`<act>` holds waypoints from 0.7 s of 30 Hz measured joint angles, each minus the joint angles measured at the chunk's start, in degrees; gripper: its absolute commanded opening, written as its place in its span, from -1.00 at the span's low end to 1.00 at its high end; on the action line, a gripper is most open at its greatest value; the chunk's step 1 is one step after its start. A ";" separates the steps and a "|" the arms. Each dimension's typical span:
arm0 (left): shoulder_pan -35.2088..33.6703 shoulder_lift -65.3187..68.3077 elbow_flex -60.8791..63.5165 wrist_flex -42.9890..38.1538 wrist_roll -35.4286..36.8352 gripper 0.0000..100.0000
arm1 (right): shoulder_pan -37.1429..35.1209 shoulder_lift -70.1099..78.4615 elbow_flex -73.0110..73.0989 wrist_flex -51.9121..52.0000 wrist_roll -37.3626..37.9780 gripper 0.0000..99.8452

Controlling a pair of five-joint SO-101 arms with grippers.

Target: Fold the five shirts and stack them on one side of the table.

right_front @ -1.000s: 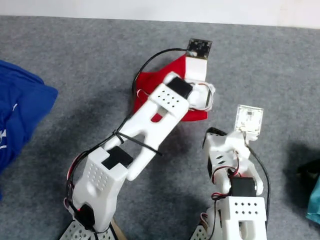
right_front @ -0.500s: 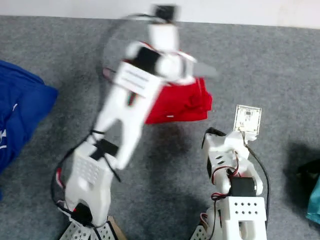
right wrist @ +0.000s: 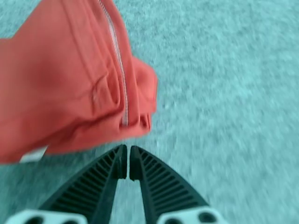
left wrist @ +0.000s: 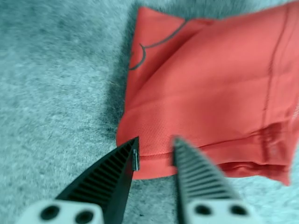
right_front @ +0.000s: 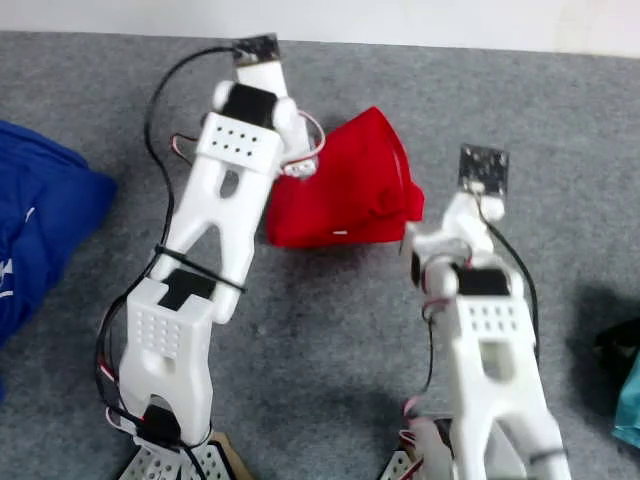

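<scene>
Just ahead of left fingers (left wrist: 117,172) and right fingers (right wrist: 110,175) lies the red shirt (right_front: 345,195).

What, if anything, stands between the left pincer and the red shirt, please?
Nothing visible does. The left pincer is open, its tips right at the near edge of the red shirt, which lies flat on the grey table.

On your grey surface (right_front: 330,350) you have a folded red shirt (right_front: 350,195) mid-way, a blue shirt (right_front: 35,220) at the left edge and a teal cloth (right_front: 630,400) at the right edge.
</scene>
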 measured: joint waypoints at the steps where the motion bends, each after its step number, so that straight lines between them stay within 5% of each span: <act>1: 0.53 0.00 2.37 -1.76 -0.62 -0.90 | 0.00 2.81 -0.44 -2.81 0.00 -0.93; 10: 6.68 0.00 15.91 -15.74 -1.67 -0.90 | -0.09 16.97 -0.88 -22.33 0.00 -0.93; 21: 11.87 0.00 21.63 -17.41 -1.58 -0.90 | -2.81 17.41 -1.32 -26.90 0.00 -0.93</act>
